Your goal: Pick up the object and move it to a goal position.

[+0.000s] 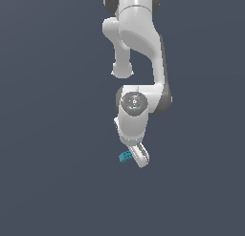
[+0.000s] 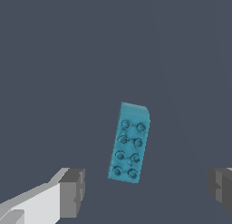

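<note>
A flat, featureless slate-grey floor [image 1: 48,182] fills both views. Over it the glossy white jointed robot arm [image 1: 143,44] reaches down from the top of the exterior view and bends at a rounded wrist joint. At its end hangs the white gripper with dark grey finger pads [image 2: 147,189], released, its jaws spread wide with nothing between the pads touching either one. Smallest of all is the tiny teal-blue oblong block with two rows of studs on top [image 2: 130,143]. It lies on the floor, studs up, slightly skewed; in the wrist view its near end sits between the two open fingers, closer to one finger [image 2: 72,191] than the other [image 2: 222,189]. In the exterior view the block [image 1: 126,156] shows just at the gripper's side, toward the exterior view's left.

The grasp looks not yet made. The risk, as I judge it, is the off-centre, skewed lie: the nearer pad would meet the block first and could push or twist it away, or the pads might catch only its end, leaving a weak hold that slips during lifting.
</note>
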You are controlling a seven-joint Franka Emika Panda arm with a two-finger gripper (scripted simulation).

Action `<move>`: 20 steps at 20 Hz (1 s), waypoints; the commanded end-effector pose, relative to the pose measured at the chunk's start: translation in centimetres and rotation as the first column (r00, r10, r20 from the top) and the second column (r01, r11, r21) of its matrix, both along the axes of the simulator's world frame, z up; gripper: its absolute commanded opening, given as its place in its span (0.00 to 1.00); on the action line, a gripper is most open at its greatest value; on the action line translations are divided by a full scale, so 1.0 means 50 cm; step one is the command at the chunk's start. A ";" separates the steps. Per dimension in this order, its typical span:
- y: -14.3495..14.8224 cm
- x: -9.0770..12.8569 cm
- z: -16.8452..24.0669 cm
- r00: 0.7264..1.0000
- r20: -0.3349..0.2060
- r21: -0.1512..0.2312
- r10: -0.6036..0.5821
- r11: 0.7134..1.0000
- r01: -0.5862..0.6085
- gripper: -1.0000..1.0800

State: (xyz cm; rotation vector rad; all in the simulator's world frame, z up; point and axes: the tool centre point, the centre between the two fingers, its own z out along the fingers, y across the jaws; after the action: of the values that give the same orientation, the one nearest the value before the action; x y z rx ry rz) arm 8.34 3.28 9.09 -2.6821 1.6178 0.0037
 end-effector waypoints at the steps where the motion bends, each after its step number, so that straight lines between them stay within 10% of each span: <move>1: 0.000 0.005 -0.011 0.998 -0.001 -0.002 -0.056 0.998 0.056 0.96; 20: -0.001 0.015 -0.050 0.983 -0.003 -0.009 -0.186 0.983 0.186 0.96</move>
State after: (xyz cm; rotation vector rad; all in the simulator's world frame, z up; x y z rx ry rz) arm 9.14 3.26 6.95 -2.5270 1.8651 -0.0008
